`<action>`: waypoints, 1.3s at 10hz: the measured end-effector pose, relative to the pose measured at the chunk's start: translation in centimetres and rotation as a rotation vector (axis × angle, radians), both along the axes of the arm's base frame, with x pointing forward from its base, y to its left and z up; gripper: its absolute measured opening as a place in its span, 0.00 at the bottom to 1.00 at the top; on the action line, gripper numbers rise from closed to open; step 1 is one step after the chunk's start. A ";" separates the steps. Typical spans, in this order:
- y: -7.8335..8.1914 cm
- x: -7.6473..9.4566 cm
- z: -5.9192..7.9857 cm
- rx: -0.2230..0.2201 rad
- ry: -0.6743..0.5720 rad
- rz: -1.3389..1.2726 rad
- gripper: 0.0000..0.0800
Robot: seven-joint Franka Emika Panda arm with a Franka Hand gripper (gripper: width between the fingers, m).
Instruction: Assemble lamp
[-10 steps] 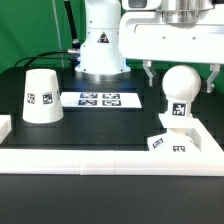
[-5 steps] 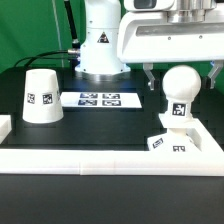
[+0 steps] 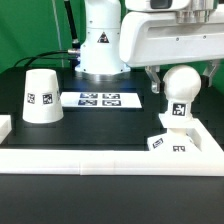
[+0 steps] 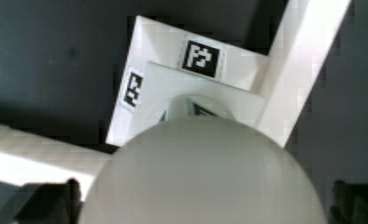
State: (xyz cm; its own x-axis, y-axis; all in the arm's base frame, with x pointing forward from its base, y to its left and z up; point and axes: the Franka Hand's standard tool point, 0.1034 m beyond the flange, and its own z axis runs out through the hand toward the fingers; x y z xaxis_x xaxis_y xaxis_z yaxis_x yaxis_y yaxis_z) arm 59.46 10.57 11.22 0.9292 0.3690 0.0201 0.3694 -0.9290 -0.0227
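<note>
The ball-shaped bulb stands upright on the small square stepped base at the exterior view's right. My gripper is open and hangs over the bulb, one finger on each side of the ball and apart from it. In the wrist view the bulb fills the space between the two dark fingers, with the tagged base beyond it. The truncated-cone shade stands alone at the exterior view's left.
The marker board lies flat between the shade and the bulb. A long white rail runs along the front, also seen in the wrist view. The robot's pedestal stands behind.
My gripper has turned at the same height, its open fingers still beside the bulb. Bulb, base and shade have not moved.
</note>
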 end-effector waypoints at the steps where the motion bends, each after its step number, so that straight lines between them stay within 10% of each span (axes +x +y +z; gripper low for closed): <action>1: 0.1 0.0 0.0 0.000 -0.001 0.036 0.87; 13: -0.9 0.1 0.0 -0.027 -0.009 0.397 0.72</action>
State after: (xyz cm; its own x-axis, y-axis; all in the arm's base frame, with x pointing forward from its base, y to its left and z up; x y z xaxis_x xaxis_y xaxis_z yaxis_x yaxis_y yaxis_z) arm 59.59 9.66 11.21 0.7142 0.6998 0.0131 0.6998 -0.7143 0.0042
